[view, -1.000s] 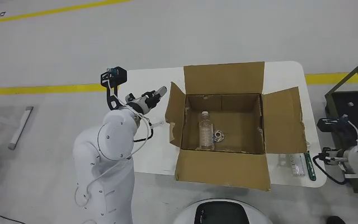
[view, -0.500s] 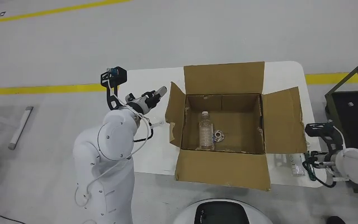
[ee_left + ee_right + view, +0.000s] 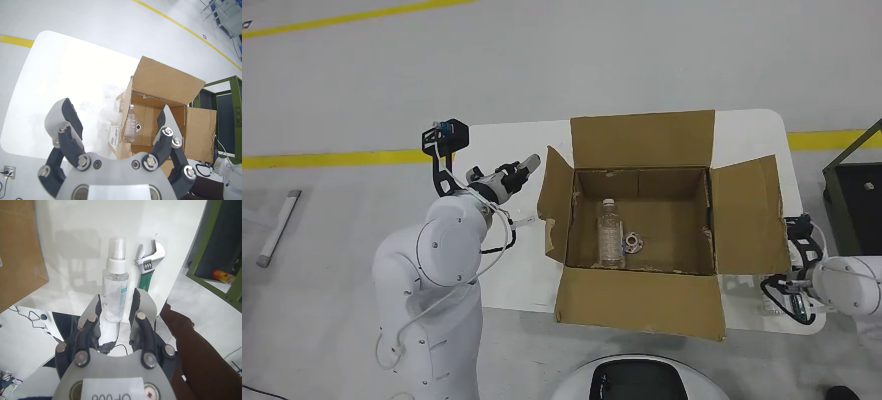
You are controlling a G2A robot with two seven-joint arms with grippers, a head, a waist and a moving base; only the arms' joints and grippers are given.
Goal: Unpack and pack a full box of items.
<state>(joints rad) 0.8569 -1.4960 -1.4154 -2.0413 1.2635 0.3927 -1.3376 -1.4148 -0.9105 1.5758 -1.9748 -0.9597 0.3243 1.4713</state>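
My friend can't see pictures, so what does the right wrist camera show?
The right gripper is open, with a finger on each side of a clear spray bottle lying on the white table, not squeezing it. A green-handled wrench lies close beside the bottle, and a brown cardboard box is on the bottle's other side.

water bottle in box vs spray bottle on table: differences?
Place: water bottle lies inside the box; spray bottle lies outside it on the table, beside the wrench. Water bottle has a small white cap; spray bottle a white pump under a clear cover. Spray bottle's base sits between the fingers of the open right gripper; water bottle has no gripper near. Both clear, lying flat.
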